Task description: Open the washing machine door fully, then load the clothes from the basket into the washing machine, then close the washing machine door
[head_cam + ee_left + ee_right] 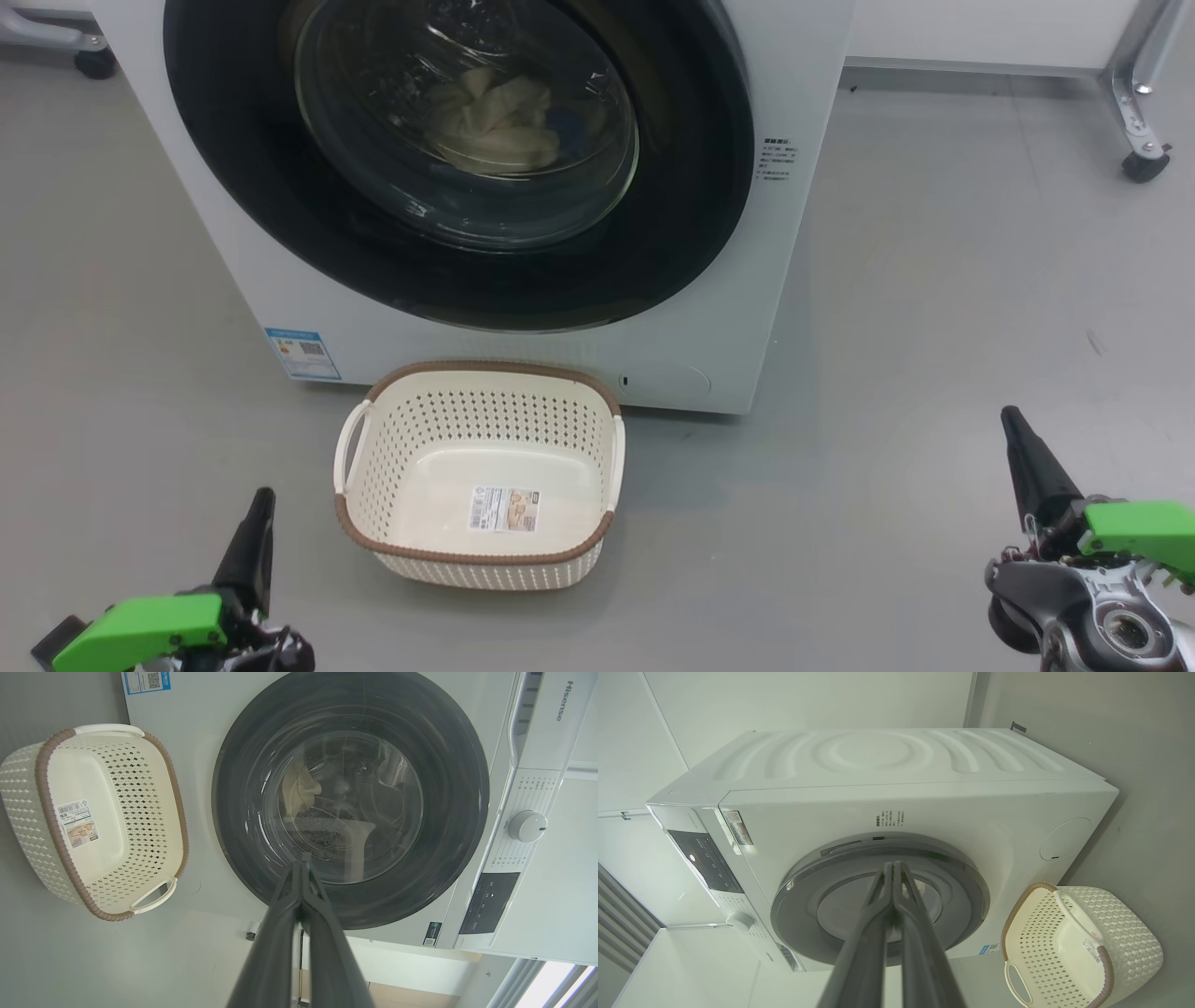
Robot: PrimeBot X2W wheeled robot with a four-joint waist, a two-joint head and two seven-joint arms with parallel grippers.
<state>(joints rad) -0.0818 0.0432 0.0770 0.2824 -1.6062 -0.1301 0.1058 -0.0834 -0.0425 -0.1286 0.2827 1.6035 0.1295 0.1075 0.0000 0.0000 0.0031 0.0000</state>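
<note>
- door (pixel 280 187) lies shut against the washer (pixel 775 280); pale clothes (pixel 495 121) sit inside, seen through its glass.
- basket (pixel 476 555) stands upright on the floor (pixel 934 327) just before the washer, below the door; its bare bottom shows a label (pixel 505 510).
- left gripper (pixel 262 499) and right gripper (pixel 1011 418) hang low either side of the basket, apart from it, fingers pressed together, gripping nothing.
</note>
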